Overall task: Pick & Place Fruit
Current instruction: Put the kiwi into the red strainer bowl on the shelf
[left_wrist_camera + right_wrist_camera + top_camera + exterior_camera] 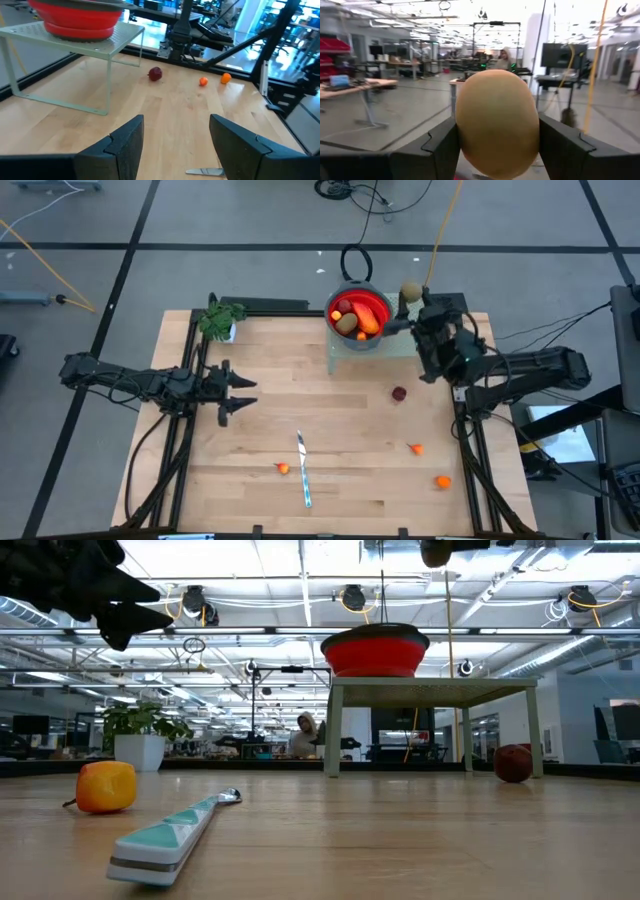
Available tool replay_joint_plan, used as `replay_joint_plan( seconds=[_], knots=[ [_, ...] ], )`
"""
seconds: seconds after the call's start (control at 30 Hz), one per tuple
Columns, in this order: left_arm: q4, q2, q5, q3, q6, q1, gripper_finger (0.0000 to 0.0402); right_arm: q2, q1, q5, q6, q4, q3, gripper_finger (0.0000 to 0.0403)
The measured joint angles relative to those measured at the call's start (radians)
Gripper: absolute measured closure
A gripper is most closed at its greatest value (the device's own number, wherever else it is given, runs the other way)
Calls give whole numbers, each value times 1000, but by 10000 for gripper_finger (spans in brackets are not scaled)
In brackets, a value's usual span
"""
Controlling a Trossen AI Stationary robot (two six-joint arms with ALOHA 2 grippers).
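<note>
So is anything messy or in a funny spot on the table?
A bit. Four fruits lie loose on the wood, away from the red bowl: a dark red ball and three orange bits. A knife lies slanted among them. The right gripper holds a tan oval fruit beside the bowl.

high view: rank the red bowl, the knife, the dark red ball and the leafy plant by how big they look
1. red bowl, the widest thing of the four
2. knife, long but very slim
3. leafy plant, close to the knife in overall spread, so those two could swap
4. dark red ball, clearly the smallest
</note>
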Motion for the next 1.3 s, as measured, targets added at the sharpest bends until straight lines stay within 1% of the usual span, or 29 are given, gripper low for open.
replay_joint_plan(
  seconds=[0.1, 0.23, 0.37, 0.53, 0.97, 1.2, 1.3],
  knots=[
    [0, 0, -28, 0, -1, 0, 176, 0, -21, -1, -21, -84, 59, 182],
    [0, 0, -66, 0, -2, 0, 176, 0, -46, -13, 28, -284, 145, 181],
    [0, 0, -96, 0, -2, 0, 176, 1, -75, -97, 154, -485, 219, 181],
    [0, 0, -106, 0, -2, 0, 176, 17, -115, -204, 283, -648, 276, 181],
    [0, 0, -106, 0, -4, 0, 176, 100, -267, -571, 580, -957, 373, 181],
    [0, 0, -106, 0, -9, 0, 176, 146, -372, -842, 745, -1058, 390, 181],
    [0, 0, -106, 0, -9, 0, 176, 168, -406, -937, 804, -1091, 390, 181]
  ],
)
